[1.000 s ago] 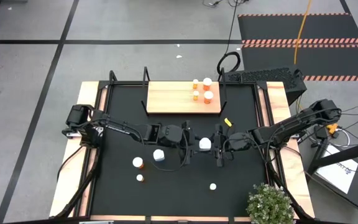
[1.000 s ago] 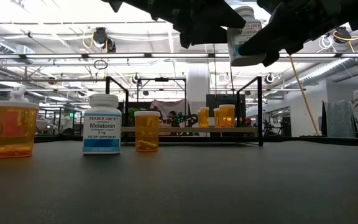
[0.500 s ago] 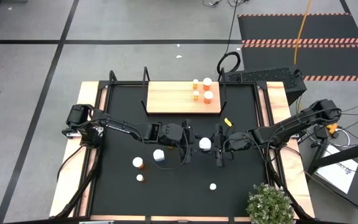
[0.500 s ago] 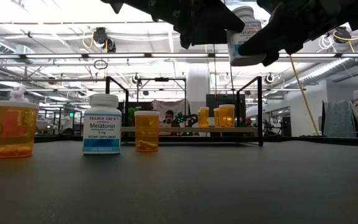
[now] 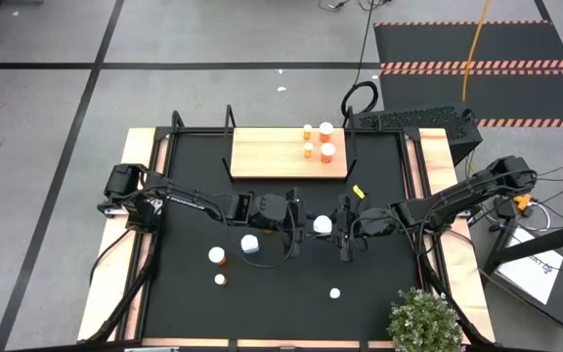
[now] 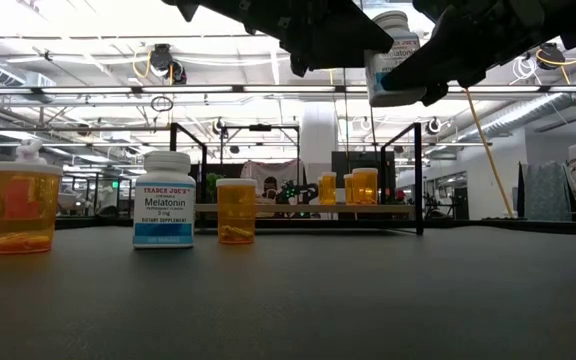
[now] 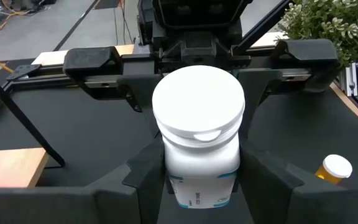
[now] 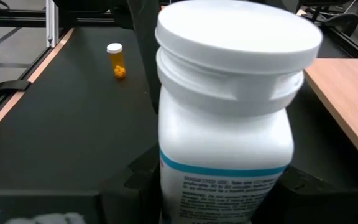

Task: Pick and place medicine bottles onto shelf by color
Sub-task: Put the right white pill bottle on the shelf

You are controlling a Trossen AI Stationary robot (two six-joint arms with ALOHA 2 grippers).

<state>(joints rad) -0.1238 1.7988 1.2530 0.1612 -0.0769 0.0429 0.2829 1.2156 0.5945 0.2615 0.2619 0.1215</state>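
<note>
A large white medicine bottle (image 5: 322, 225) with a white cap and a blue-edged label is up in the air over the middle of the table, slightly tilted in the low view (image 6: 393, 62). My left gripper (image 5: 306, 223) meets it from the table's left and my right gripper (image 5: 337, 227) from the right, both shut on it. The light-wood shelf (image 5: 272, 154) stands at the far edge and carries several orange bottles (image 5: 318, 140) on its right part. Another white bottle (image 5: 249, 242) and orange bottles (image 5: 217, 255) (image 5: 220, 280) (image 5: 335, 292) stand on the mat. My left gripper pinches the white bottle's body (image 7: 180, 167) below the cap between its two fingers (image 7: 145, 173), coming level from the table's left. The bottle is lifted clear, cap upward. My right gripper pinches the same bottle's body (image 8: 174, 186) at label height between its fingers (image 8: 131, 182), coming level from the table's right. The bottle stands nearly upright in the hold, clear of the table.
A Melatonin bottle (image 6: 164, 198) and orange bottles (image 6: 236, 210) (image 6: 23, 205) stand on the near left of the mat. A small yellow object (image 5: 358, 192) lies right of the shelf. A potted plant (image 5: 423, 318) sits at the near right corner. The shelf's left half is bare wood.
</note>
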